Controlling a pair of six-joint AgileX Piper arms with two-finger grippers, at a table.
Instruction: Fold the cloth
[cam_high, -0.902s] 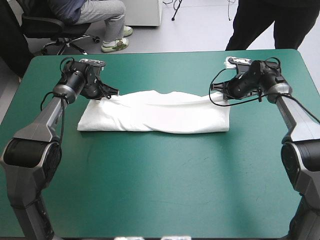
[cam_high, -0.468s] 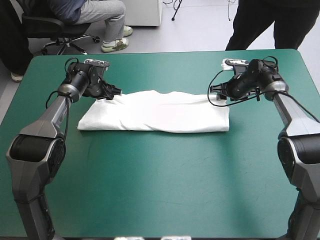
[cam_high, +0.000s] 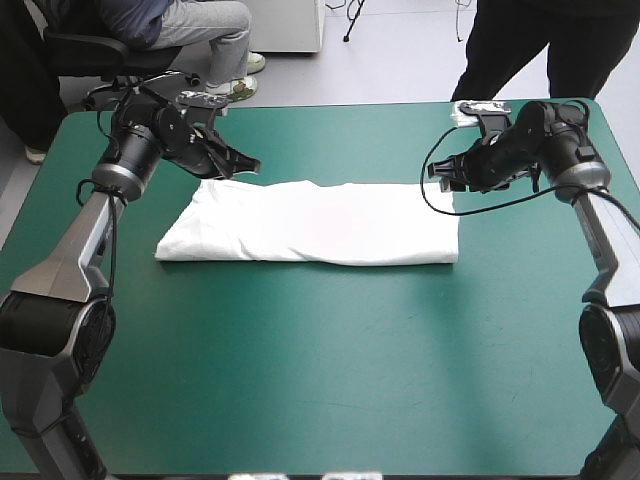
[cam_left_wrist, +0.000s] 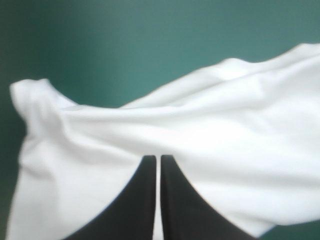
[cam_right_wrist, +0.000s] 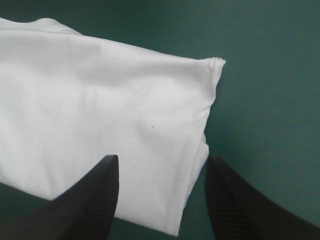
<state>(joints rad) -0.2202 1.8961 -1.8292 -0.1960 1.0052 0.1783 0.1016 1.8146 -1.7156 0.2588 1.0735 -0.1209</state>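
Note:
The white T-shirt (cam_high: 320, 225) lies flat on the table as a long folded band, running left to right across the far half. My left gripper (cam_high: 250, 166) hangs shut just above the band's far left corner, with nothing visibly held. In the left wrist view its fingers (cam_left_wrist: 155, 160) meet in an arch over the T-shirt's (cam_left_wrist: 200, 125) end. My right gripper (cam_high: 437, 172) hovers open over the far right corner. In the right wrist view its fingers (cam_right_wrist: 161, 159) stand apart, with the T-shirt's (cam_right_wrist: 100, 110) folded corner below them.
Bare teal-green cover (cam_high: 320, 380) stretches from the T-shirt to the table's near edge. A narrower strip of cover (cam_high: 330, 140) lies between the T-shirt and the far edge.
Both grippers were down at the T-shirt's far corners earlier. They have let go and risen, the left one also swinging right. The far edge's wrinkles are still there.

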